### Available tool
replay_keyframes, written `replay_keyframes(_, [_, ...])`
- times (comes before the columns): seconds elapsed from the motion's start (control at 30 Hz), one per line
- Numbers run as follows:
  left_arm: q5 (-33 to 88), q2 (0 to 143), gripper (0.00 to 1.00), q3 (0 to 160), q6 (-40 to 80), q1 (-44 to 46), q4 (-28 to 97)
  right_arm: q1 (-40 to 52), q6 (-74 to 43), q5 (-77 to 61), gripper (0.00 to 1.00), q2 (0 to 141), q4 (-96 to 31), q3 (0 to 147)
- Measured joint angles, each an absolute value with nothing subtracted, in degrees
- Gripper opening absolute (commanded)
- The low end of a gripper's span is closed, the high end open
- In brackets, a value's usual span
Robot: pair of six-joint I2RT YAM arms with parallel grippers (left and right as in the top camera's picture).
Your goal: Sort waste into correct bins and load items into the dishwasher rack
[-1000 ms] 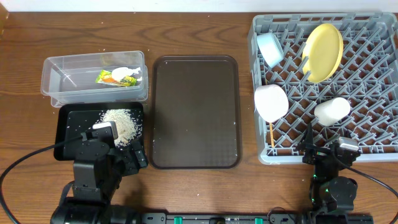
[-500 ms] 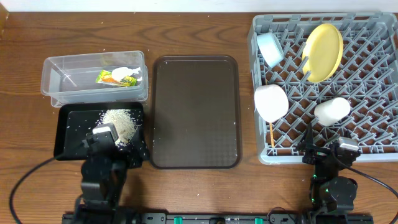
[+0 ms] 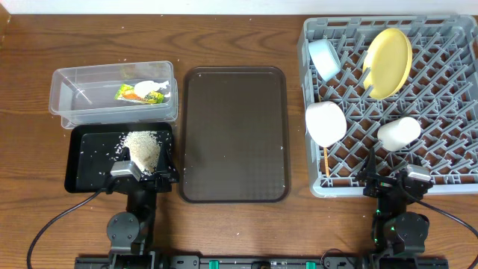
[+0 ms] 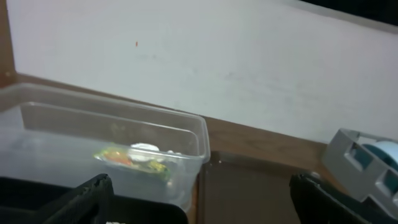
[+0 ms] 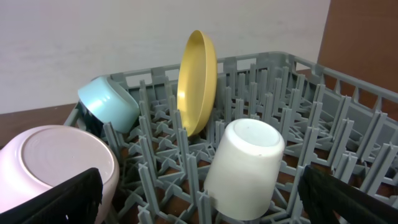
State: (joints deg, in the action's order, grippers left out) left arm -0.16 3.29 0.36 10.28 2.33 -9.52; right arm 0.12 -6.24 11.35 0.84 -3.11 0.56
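The snack wrapper lies in the clear tub. A heap of rice sits in the black tray. In the grey rack the yellow plate stands on edge. With it are the blue bowl, white bowl, cup and chopsticks. My left gripper is open and empty at the black tray's near right corner. My right gripper is open and empty at the rack's near edge, facing the cup.
The large brown serving tray lies between the bins and the rack, with a few stray grains on it. A white wall runs along the far side of the table. The rack's corner shows at the right of the left wrist view.
My left arm has moved its gripper a little toward the table's far side. The right arm has not moved.
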Motion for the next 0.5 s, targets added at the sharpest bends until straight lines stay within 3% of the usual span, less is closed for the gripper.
replay_keyframes(0.2, [0.93, 3.27, 0.93, 0.36, 8.49, 2.33, 0.05, 0.12, -6.24, 11.38, 0.99, 0.86, -3.07, 0.56])
replay_keyframes(0.5, [1.58, 3.27, 0.93, 0.93, 7.62, 2.33, 1.41, 0.12, -6.24, 11.35, 0.99, 0.86, -3.09, 0.54])
